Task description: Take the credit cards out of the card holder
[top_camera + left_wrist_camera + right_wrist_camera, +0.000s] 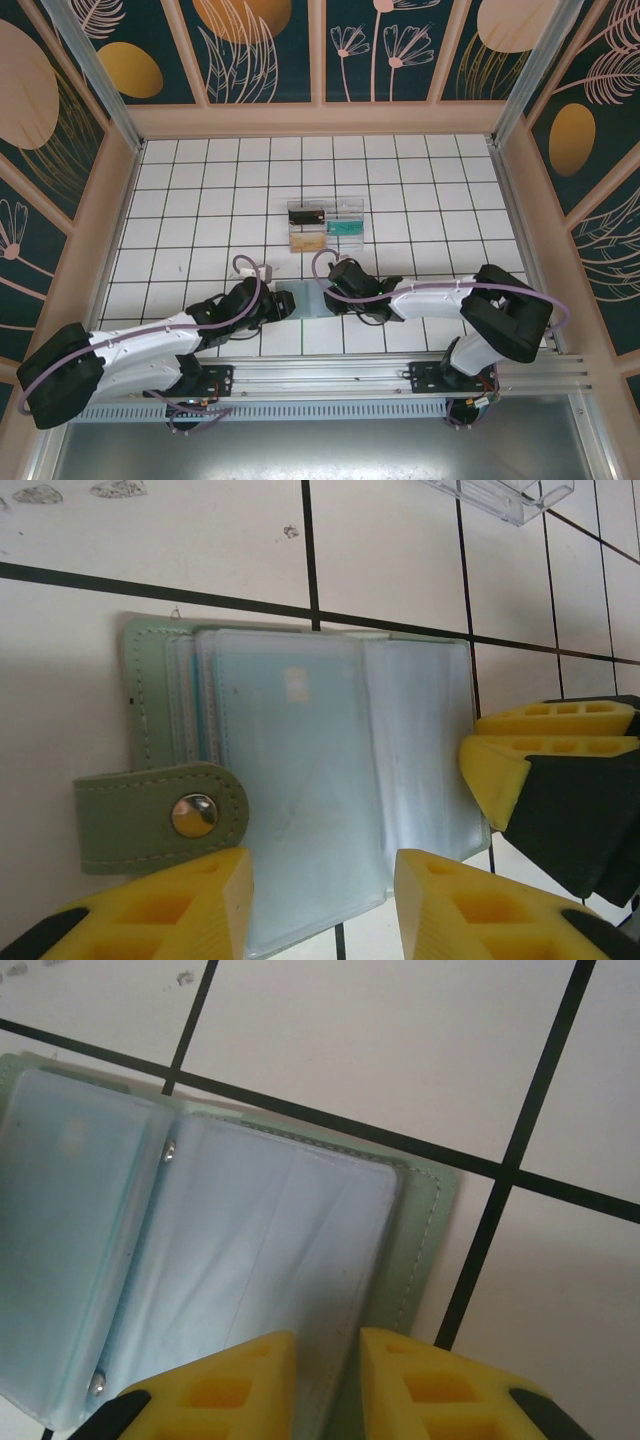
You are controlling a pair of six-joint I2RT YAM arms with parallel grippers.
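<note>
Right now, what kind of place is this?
Probably a robot practice booth, not a home: a white gridded table boxed in by flower-painted wall panels, with a left arm and right arm bolted to a metal rail.

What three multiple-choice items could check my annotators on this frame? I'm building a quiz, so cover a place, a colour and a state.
1. Where does the card holder lie, relative to the clear tray? A inside it; B on its near side, apart; C beyond it.
2. The snap strap is: A green; B red; C black.
3. The card holder is: A snapped shut; B folded under the tray; C open, clear sleeves showing.
Key: 1 B, the top view shows tiles between them; 2 A, the left wrist view shows a green strap; 3 C, both wrist views show spread sleeves.
</note>
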